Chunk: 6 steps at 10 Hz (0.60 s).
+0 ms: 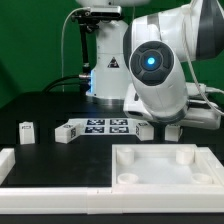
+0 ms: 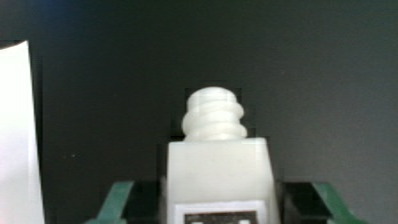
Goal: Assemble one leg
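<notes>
In the wrist view a white leg (image 2: 217, 150) lies between my fingers, its ridged screw end pointing away from me and its black-and-white tag at the near end. My gripper (image 2: 221, 202) is closed on the leg. The green fingers (image 2: 121, 200) stand on either side of the leg. In the exterior view my gripper (image 1: 160, 129) is low over the table, just behind the white tray-like top (image 1: 130, 172), and the arm hides most of the leg there. Two more legs (image 1: 27, 131) (image 1: 66, 135) lie at the exterior view's left.
The marker board (image 1: 106, 126) lies between the loose legs and my gripper. A white L-shaped rail (image 1: 40, 172) runs along the front left. A white flat edge (image 2: 18, 130) shows at the side of the wrist view. The arm's base (image 1: 105, 60) stands at the back.
</notes>
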Each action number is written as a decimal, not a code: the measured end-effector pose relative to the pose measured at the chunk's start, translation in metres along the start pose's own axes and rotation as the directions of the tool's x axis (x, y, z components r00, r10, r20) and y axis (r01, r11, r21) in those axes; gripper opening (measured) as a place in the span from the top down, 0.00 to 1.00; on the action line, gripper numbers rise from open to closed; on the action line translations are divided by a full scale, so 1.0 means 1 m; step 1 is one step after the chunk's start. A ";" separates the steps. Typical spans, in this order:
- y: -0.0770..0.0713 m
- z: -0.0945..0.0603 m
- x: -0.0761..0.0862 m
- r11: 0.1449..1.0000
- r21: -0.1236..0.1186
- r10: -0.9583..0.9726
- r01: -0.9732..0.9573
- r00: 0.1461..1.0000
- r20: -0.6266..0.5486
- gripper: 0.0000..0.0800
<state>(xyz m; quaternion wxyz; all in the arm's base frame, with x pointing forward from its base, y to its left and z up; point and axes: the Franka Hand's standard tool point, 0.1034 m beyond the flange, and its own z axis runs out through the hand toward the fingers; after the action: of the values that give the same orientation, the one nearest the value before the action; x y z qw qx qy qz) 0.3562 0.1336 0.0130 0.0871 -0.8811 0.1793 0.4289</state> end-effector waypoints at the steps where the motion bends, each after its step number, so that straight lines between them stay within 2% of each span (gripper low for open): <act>1: 0.000 0.000 0.000 1.000 0.000 0.000 0.000 1.000 0.000 0.64; 4: 0.000 -0.002 -0.002 1.000 -0.002 -0.001 0.001 1.000 0.005 0.64; 6: 0.001 -0.026 -0.023 1.000 -0.003 -0.012 0.013 1.000 0.029 0.64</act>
<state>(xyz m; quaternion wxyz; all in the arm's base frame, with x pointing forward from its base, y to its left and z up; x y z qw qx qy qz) 0.3616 0.1302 0.0469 0.0908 -0.8760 0.1717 0.4414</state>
